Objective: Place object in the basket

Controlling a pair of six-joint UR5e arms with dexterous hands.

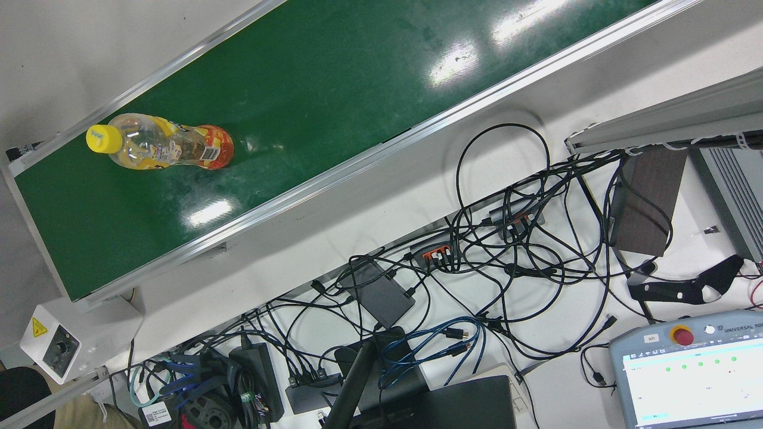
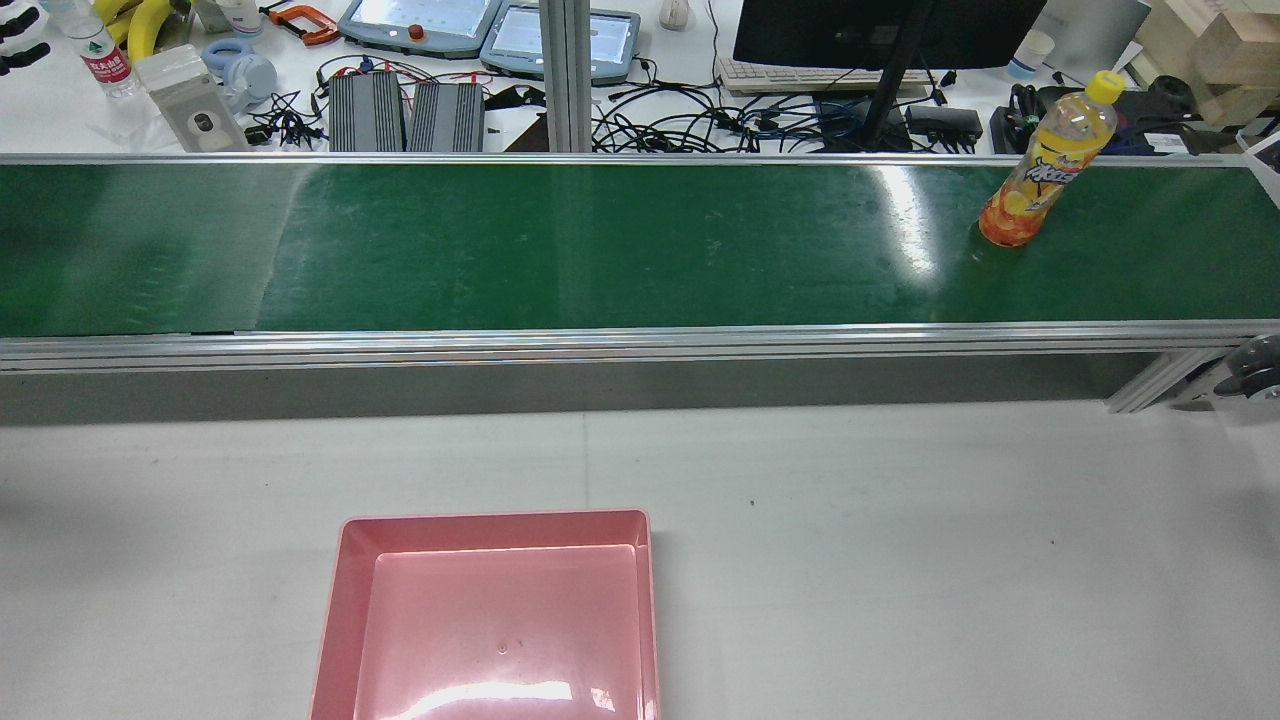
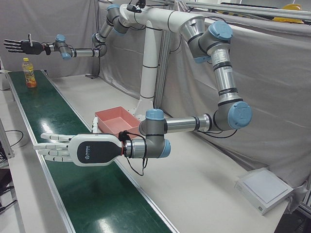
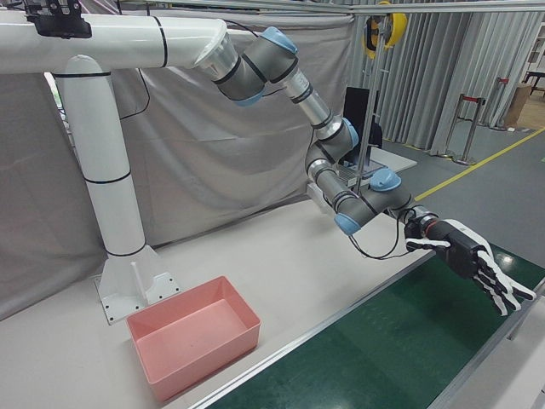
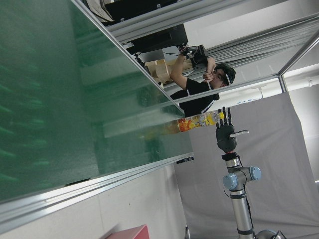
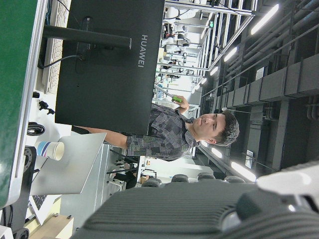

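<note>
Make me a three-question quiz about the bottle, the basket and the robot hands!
1. Where is the bottle?
A. inside the basket
B. standing on the green belt
C. held in a hand

2. What colour is the basket?
A. pink
B. blue
C. yellow

3. How are the two hands?
A. both closed on the bottle
B. one open, one holding the basket
C. both open and holding nothing

Answers:
1 B: the rear view shows the bottle upright on the green belt, near that view's right end.
2 A: the basket is pink and nothing shows inside it.
3 C: the left hand and the right hand both have their fingers spread flat over the belt, touching nothing.
</note>
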